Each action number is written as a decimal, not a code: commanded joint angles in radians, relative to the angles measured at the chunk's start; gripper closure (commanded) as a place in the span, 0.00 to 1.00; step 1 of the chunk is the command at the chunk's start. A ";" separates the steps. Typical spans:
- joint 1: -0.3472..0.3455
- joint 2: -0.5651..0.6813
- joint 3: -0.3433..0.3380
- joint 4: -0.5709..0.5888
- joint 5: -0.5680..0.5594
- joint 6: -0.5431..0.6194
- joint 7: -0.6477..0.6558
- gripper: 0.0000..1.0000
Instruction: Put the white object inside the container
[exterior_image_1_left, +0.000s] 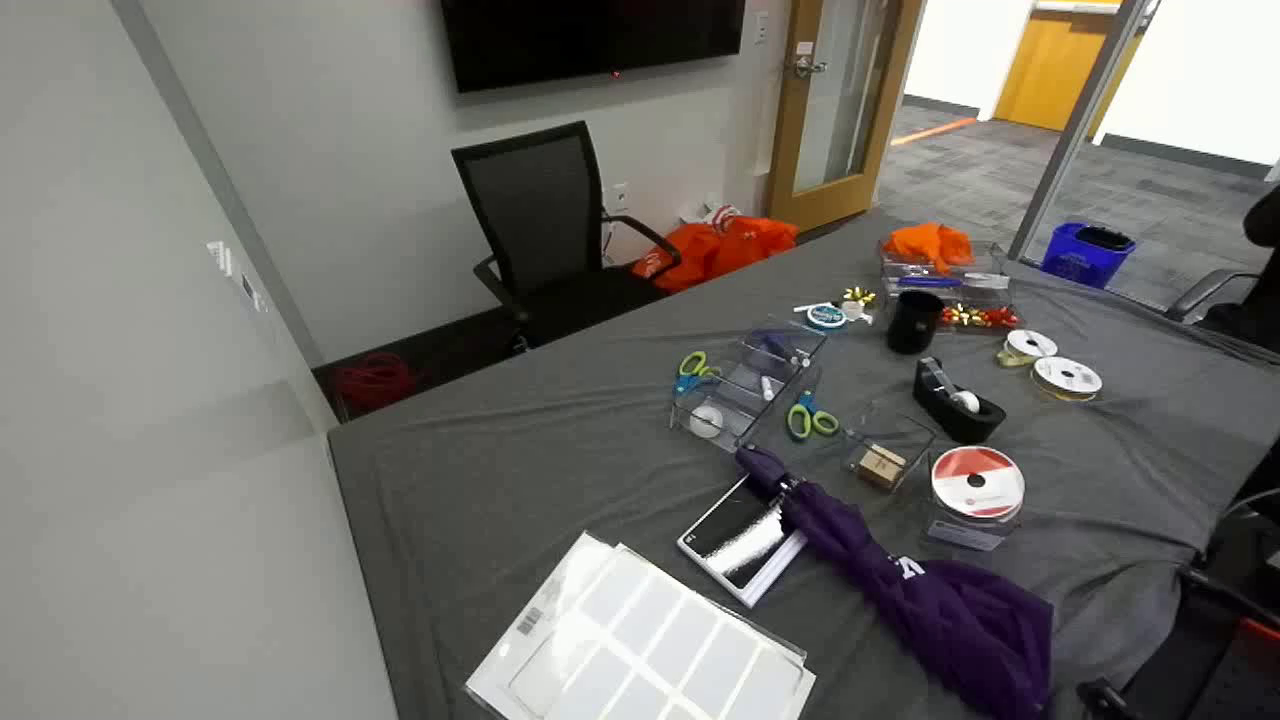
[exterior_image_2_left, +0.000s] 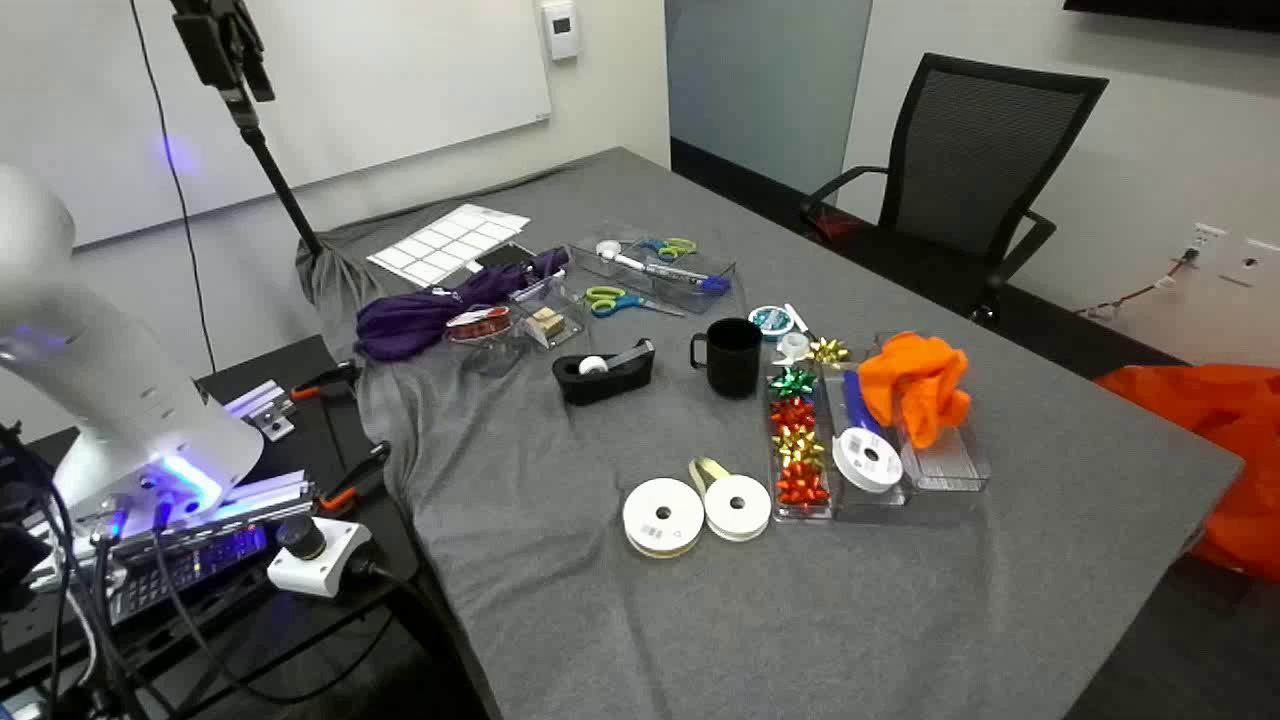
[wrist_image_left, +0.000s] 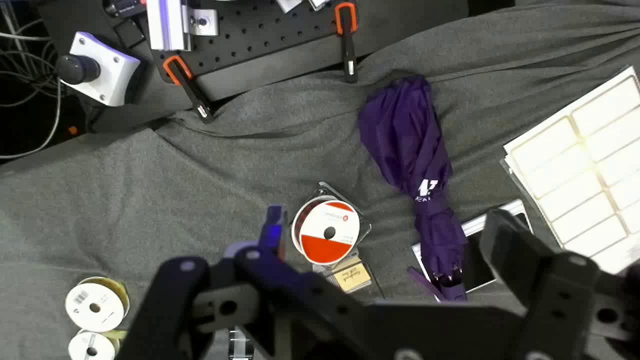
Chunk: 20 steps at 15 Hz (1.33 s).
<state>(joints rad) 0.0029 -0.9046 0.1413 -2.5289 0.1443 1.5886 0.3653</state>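
The white object, a round flat white spool with red marks (wrist_image_left: 330, 232), lies tilted on top of a small clear box (wrist_image_left: 366, 226) in the wrist view. The spool shows in both exterior views (exterior_image_1_left: 978, 482) (exterior_image_2_left: 478, 323), resting over the clear box (exterior_image_1_left: 965, 533). Another small clear container (exterior_image_1_left: 915, 432) beside it holds tan blocks (wrist_image_left: 352, 277). My gripper (wrist_image_left: 387, 212) is open and empty, above the table, with its fingers wide apart. The spool appears between the fingers, nearer the left one in the wrist view. The gripper is out of exterior view 1 but shows at the upper left in exterior view 2.
A purple umbrella (exterior_image_1_left: 870, 550) lies beside the spool, partly over a black-and-white box (exterior_image_1_left: 745, 540). A tape dispenser (exterior_image_2_left: 605, 370), black mug (exterior_image_2_left: 733, 355), two plain white spools (exterior_image_2_left: 663, 515), a clear compartment tray (exterior_image_1_left: 745, 385), scissors (exterior_image_1_left: 810, 418) and label sheets (exterior_image_1_left: 650, 640) stand around.
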 joint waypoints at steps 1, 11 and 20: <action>-0.014 0.000 0.009 0.003 0.006 -0.003 -0.009 0.00; 0.000 0.050 -0.183 -0.169 0.245 0.420 -0.212 0.00; 0.007 0.203 -0.350 -0.232 0.340 0.556 -0.524 0.00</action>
<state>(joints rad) 0.0207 -0.7016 -0.2194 -2.7630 0.4775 2.1497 -0.1553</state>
